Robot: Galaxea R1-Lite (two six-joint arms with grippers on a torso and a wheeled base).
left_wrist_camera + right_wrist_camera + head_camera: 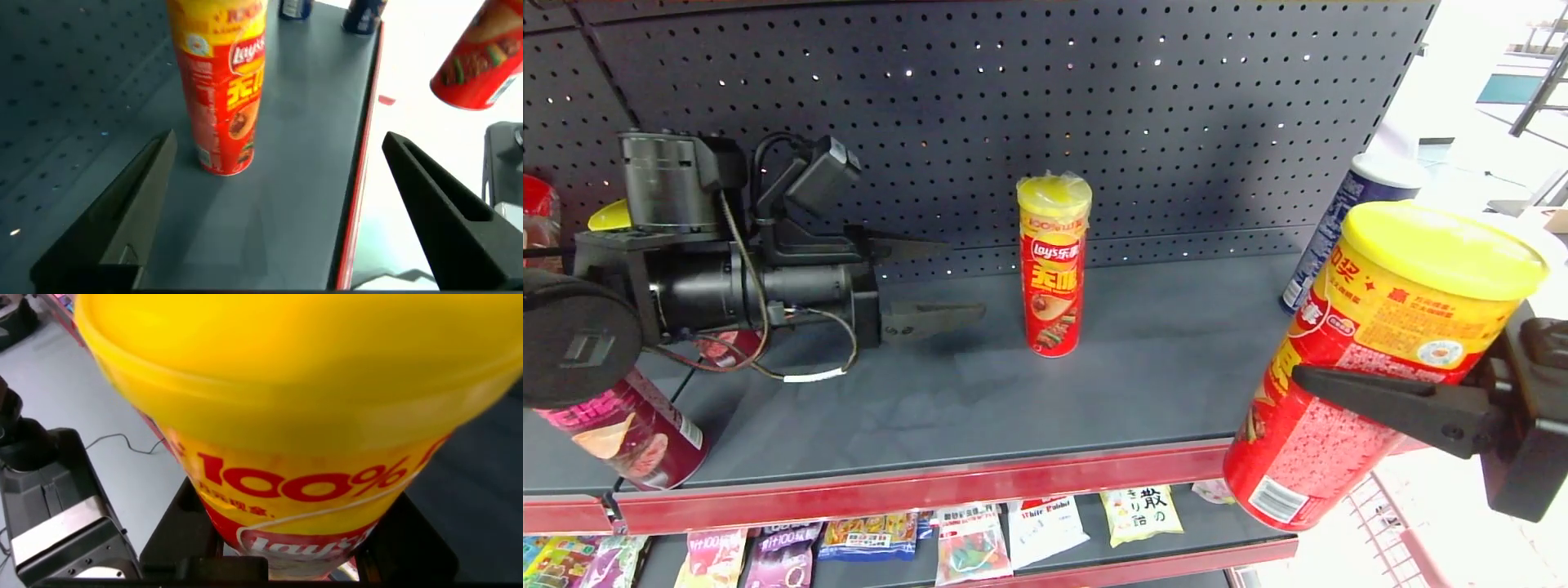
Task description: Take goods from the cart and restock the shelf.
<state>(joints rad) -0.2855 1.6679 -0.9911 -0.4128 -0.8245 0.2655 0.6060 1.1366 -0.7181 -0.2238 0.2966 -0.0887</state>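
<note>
My right pincer (1339, 384) grips a chips can (1405, 327) off the shelf's (1160, 359) front right corner, left pincer (964, 278) spread wide; next I'd stand it inboard

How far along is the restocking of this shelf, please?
Done: one red can stands upright on the shelf. In hand: the right gripper holds a second can, tilted, off the shelf's front edge. The open left gripper is empty. Left: setting that can down.
</note>
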